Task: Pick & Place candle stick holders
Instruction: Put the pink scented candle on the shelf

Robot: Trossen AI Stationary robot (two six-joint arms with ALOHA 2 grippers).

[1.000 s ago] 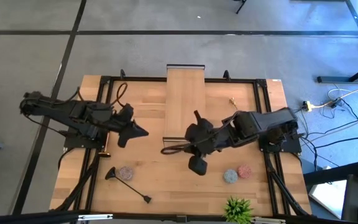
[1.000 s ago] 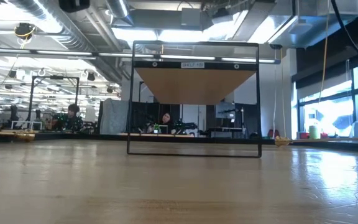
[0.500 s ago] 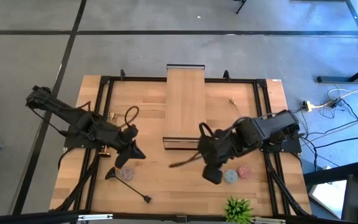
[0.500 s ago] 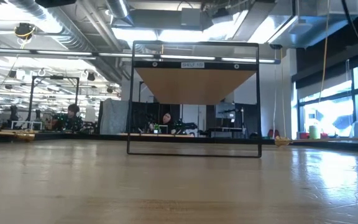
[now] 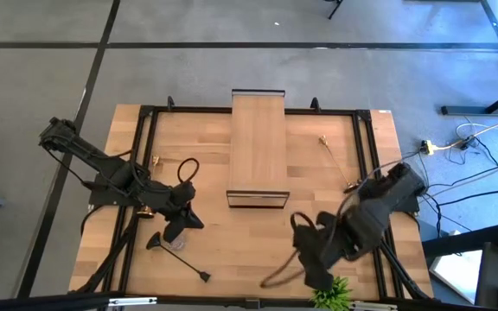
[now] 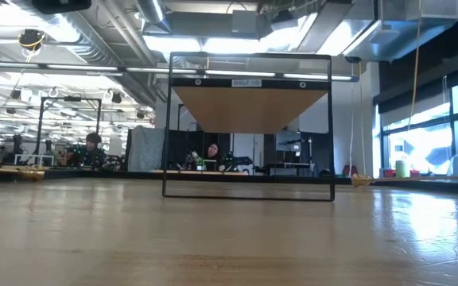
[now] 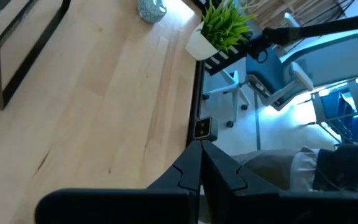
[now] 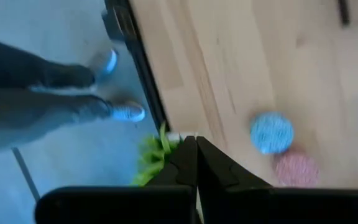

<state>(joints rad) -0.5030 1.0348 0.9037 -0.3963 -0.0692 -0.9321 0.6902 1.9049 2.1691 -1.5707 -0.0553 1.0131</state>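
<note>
Jaws: both pairs pressed together, nothing held
Left gripper: moved toward the near edge, now beside thin black metal candlestick lying flat on wooden table
Right gripper: swung away from wooden shelf to small green potted plant
Gold candlestick: lying near the right frame rail
Meaning: no pick made yet

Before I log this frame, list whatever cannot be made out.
- High view: what may be a gold candlestick lies mostly under the left arm; only a glint shows.
- High view: the right arm covers the blue ball and pink ball; the right wrist view shows them blurred.
</note>
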